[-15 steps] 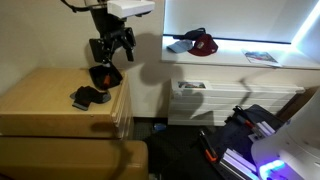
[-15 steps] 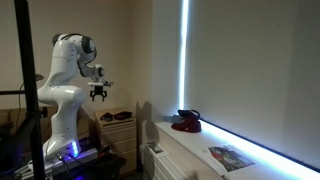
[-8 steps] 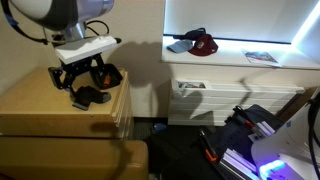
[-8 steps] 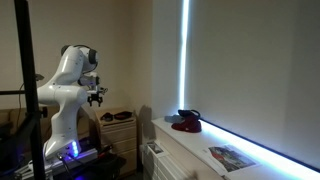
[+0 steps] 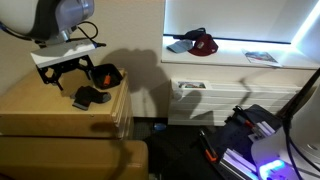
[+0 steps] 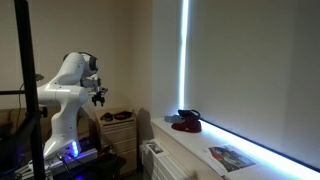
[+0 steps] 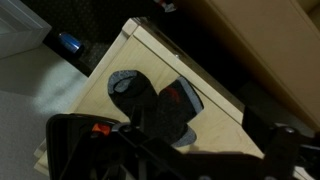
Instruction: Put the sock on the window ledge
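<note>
Now that the arm (image 5: pixel 50 20) has swung down and sideways over the bench (image 5: pixel 40 105), the claw (image 5: pixel 62 72) hangs wide open and empty beside the sock (image 5: pixel 92 97), which lies on the bench, far from the ledge (image 5: pixel 240 62); grasping comes next.

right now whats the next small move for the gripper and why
Probably slide sideways over the dark sock, then descend. In an exterior view the gripper hangs open and empty above the wooden cabinet, off to the side of that red-patched sock. The sock isn't on the window ledge yet.
</note>
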